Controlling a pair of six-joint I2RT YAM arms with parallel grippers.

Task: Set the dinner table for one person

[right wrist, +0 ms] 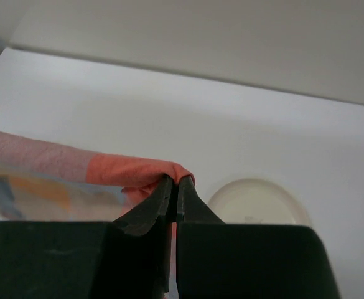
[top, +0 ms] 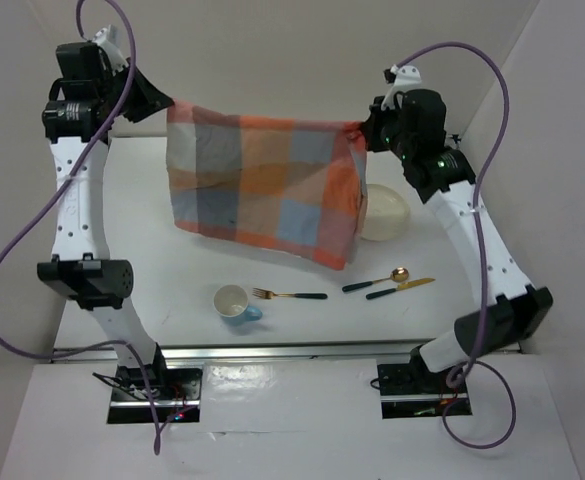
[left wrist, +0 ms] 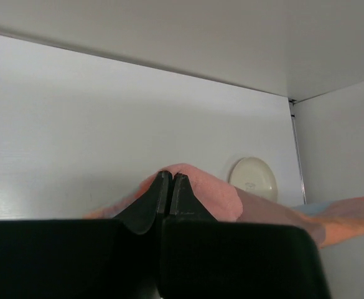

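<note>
Pinching the mat (top: 262, 180), left hand (top: 168, 105) and right hand (top: 364, 132) hover raised.

This is looking like a robotics lab test cell rather than a home, with plain white panels (top: 272, 50) closing in the white dinner table (top: 152, 250) at the top and both sides of the frame. A left arm (top: 82, 220) and a right arm (top: 472, 230) are standing bolted to mounting plates (top: 397, 400) at the bottom. Purple cables (top: 462, 45) are looping off them, and a metal rail (top: 272, 350) is running along the near edge.
</note>
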